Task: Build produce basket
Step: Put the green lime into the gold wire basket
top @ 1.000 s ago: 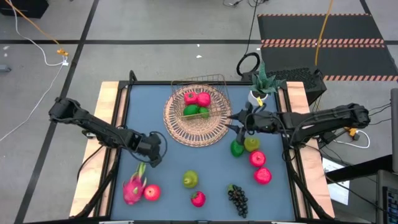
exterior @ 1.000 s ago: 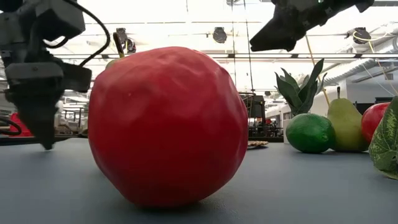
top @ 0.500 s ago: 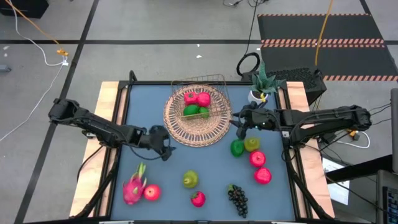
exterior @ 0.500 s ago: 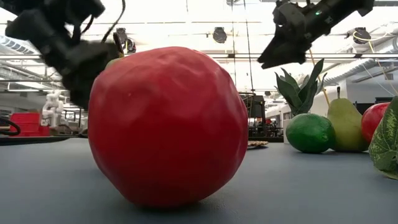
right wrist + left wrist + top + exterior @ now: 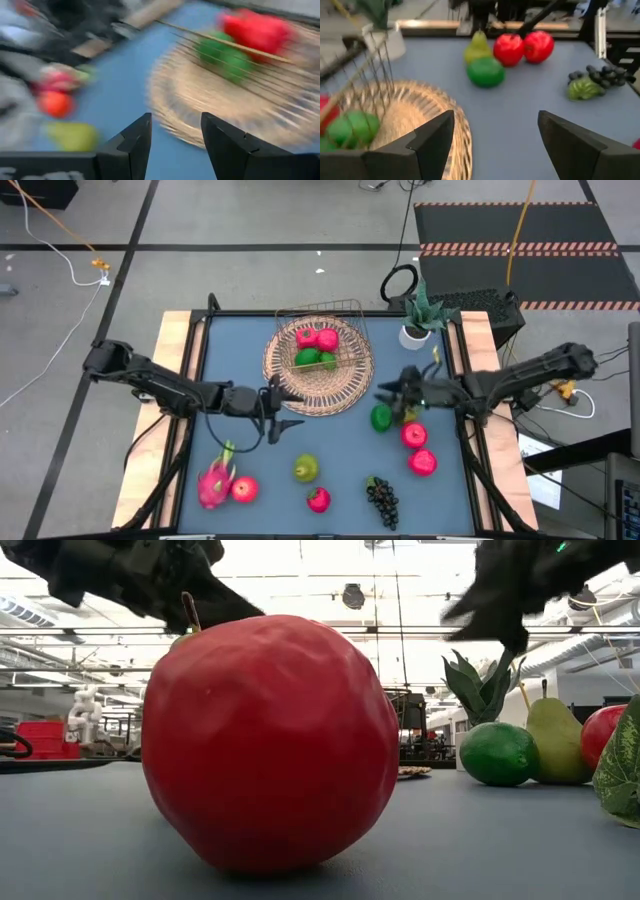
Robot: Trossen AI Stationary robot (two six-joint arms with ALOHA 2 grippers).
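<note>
Wire basket (image 5: pixel 325 335): upper centre of frame, on round wicker mat (image 5: pixel 300 385), holding red and green fruit.
Loose produce across lower desk (image 5: pixel 250 445): dragon fruit (image 5: pixel 215 480), pear (image 5: pixel 306 469), grapes (image 5: pixel 381 500), lime (image 5: pixel 381 418).
Left gripper (image 5: pixel 283 410): at mat's lower left edge, fingers apart, empty.
Right gripper (image 5: pixel 388 392): centre right, above lime, fingers parted, empty.

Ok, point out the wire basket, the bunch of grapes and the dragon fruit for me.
wire basket (image 5: pixel 345 308): high view, far rim wire.
grapes (image 5: pixel 381 500): high view, middle of the dark bunch.
dragon fruit (image 5: pixel 214 484): high view, pink body.
</note>
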